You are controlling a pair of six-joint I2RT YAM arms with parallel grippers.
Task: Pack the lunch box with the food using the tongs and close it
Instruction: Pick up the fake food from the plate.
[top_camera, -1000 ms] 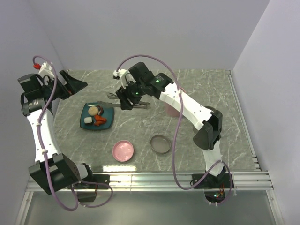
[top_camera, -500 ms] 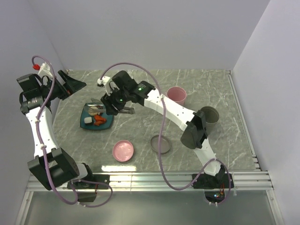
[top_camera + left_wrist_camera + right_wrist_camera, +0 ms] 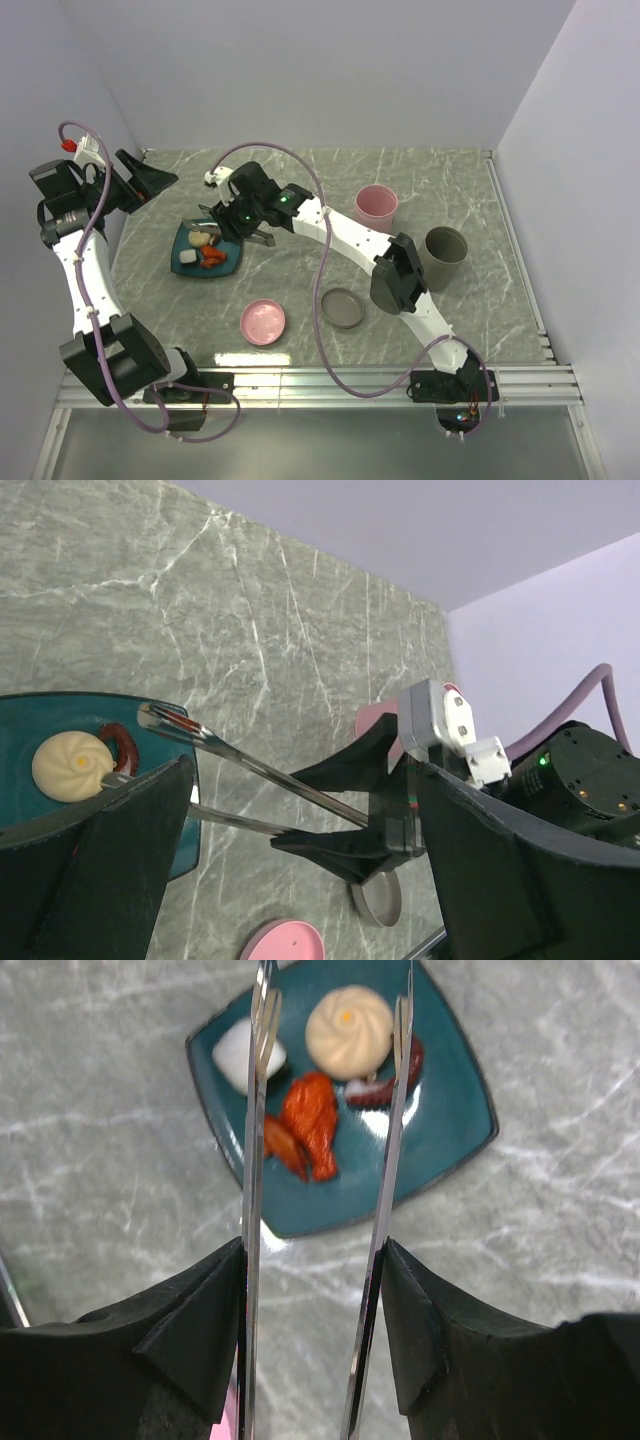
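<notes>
Tongs (image 3: 250, 1210) of thin, bright silver metal sit in the right hand (image 3: 312, 1260). Its two black fingers press on the outsides of the slim arms, partly closed around them, and the arms stand a little apart and run nearly parallel. Their tips reach over a glossy square teal plate (image 3: 440, 1150), which rests on the veined grey-green marble counter (image 3: 560, 1240). On the plate lies the food (image 3: 330, 1080): a white cube (image 3: 240, 1060) under one tip, a smooth round beige bun (image 3: 348, 1032) with a yellow dot between the tips, a dark reddish piece (image 3: 412, 1060) at the other tip, and wrinkled red-orange bits (image 3: 312, 1120) nearer the middle. Whether the tips touch any piece I cannot tell. The left hand (image 3: 150, 180) hangs by the far left corner of the counter, fingers spread wide and holding nothing. Towards the right stand a pink cup (image 3: 376, 203) and a grey cup (image 3: 445, 257); nearer the front lie a flat pink disc (image 3: 264, 322) and a flat grey disc (image 3: 343, 307)
</notes>
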